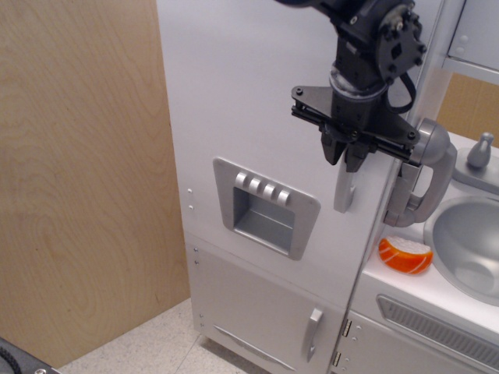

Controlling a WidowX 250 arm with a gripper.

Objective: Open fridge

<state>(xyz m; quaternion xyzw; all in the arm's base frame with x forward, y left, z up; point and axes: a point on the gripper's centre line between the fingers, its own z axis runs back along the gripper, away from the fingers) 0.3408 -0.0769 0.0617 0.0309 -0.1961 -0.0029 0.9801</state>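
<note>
The tall white fridge point(249, 101) fills the middle of the view. Its large upper door carries a grey recessed dispenser panel point(265, 206) with several buttons and a long grey vertical handle point(344, 191) near its right edge. The upper door looks closed. My black gripper point(345, 156) comes in from the top right and its two fingers are closed on the upper part of the handle; only the handle's lower end shows below them. The smaller lower door point(265, 308) has a short grey handle point(313, 333).
A grey toy phone point(421, 175) hangs just right of the fridge edge, next to my gripper. An orange and white object point(404, 255) lies on the white counter beside a grey sink point(468, 245). A wooden panel point(78, 179) stands to the left.
</note>
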